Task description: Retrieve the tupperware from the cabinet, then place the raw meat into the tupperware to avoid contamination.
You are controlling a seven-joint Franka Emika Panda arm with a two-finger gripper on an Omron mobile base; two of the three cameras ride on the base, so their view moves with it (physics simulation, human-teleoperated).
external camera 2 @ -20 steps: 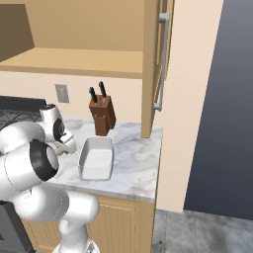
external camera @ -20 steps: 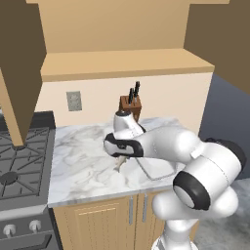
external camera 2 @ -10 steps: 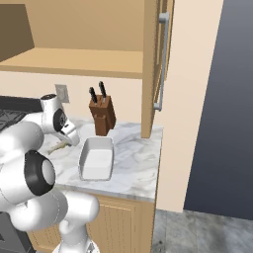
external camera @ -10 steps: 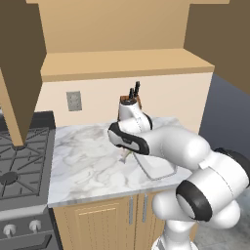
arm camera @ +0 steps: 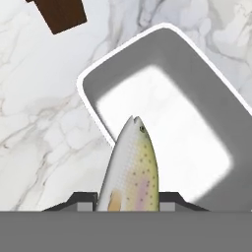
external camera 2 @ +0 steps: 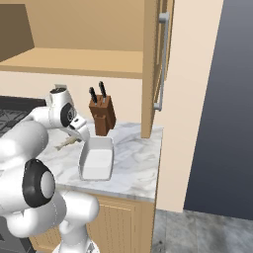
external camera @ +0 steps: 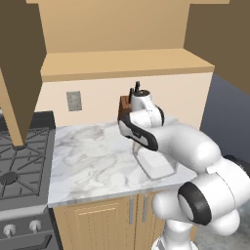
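A: Starting at the left, what's there?

B: A stove (external camera: 14, 161) with dark grates, then the marble surface (external camera: 93, 161). The cabinet (external camera: 122, 29) above stands open, its shelf bare as far as I can see.

A: And the pincer?

B: The pincer (external camera 2: 79, 133) hangs by the far-left corner of the tupperware (external camera 2: 96, 159), which sits on the surface in front of the knife block (external camera 2: 102, 117). In the hand view the pincer (arm camera: 129, 203) is narrowed around the raw meat (arm camera: 130, 170), a speckled fish gripped between the fingers, head pointing out over the tub's rim (arm camera: 91, 106).

A: So the fish (external camera 2: 66, 143) is still in the air?

B: Yes, lifted, its tail trailing left of the tub in the right base view. It isn't inside yet.

A: What could go wrong?

B: By my reading, the fish straddles the rim. Letting go here might leave it draped across the edge, or sliding back onto the marble, which is the very contamination to avoid. A slender, likely slick body could also slip in the grip while being carried further over. And coming down too low could nudge the light tub toward the knife block.
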